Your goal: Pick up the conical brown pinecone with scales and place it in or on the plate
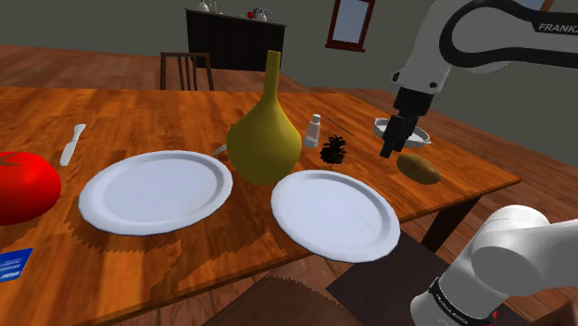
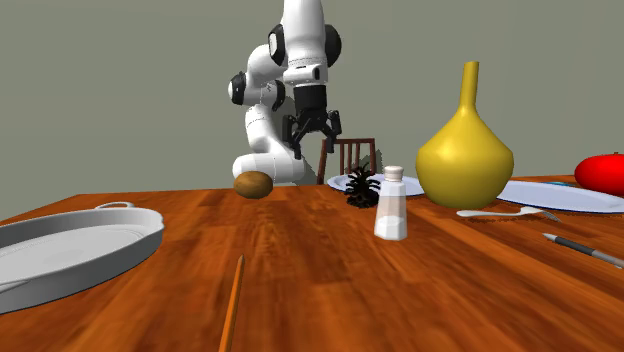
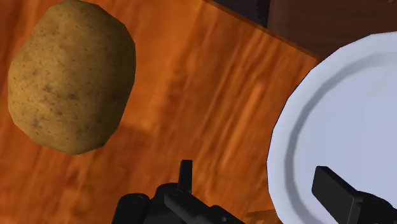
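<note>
The pinecone (image 1: 333, 149), dark brown and spiky, stands on the wooden table right of the yellow vase (image 1: 265, 130); it is also in the second exterior view (image 2: 363, 187). Two white plates lie near the table's front: one (image 1: 335, 213) just in front of the pinecone, a larger one (image 1: 156, 191) further left. My gripper (image 1: 389, 148) hangs open above the table, right of the pinecone and just above a brown potato (image 1: 419, 168). Its fingers (image 3: 185, 175) stand apart with nothing between them. Below the gripper (image 3: 261, 184) lie the potato (image 3: 70, 76) and a plate's rim (image 3: 299, 127).
A white salt shaker (image 1: 314, 131) stands just behind the pinecone. A white oval dish (image 1: 417, 137) sits behind the gripper. A red tomato (image 1: 23, 185) and a white knife (image 1: 72, 144) lie far left. A chair (image 1: 185, 69) stands behind the table.
</note>
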Action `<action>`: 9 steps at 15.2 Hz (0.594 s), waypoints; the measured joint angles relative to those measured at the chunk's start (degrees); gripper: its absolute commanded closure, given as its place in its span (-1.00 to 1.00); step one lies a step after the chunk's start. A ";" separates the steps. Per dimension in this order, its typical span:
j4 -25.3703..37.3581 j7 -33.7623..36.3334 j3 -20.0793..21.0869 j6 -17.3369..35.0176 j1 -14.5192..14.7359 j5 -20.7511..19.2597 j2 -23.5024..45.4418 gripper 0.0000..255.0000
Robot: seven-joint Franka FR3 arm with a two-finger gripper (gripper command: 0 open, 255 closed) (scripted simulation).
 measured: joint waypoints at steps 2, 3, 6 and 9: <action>0.84 0.05 0.16 0.55 0.04 0.00 1.32 -1.00; 1.64 0.31 0.55 1.23 0.16 0.11 2.72 -1.00; 5.91 1.08 1.83 4.02 0.46 0.24 9.42 -1.00; 11.35 1.79 2.83 5.48 0.57 -0.10 15.98 -1.00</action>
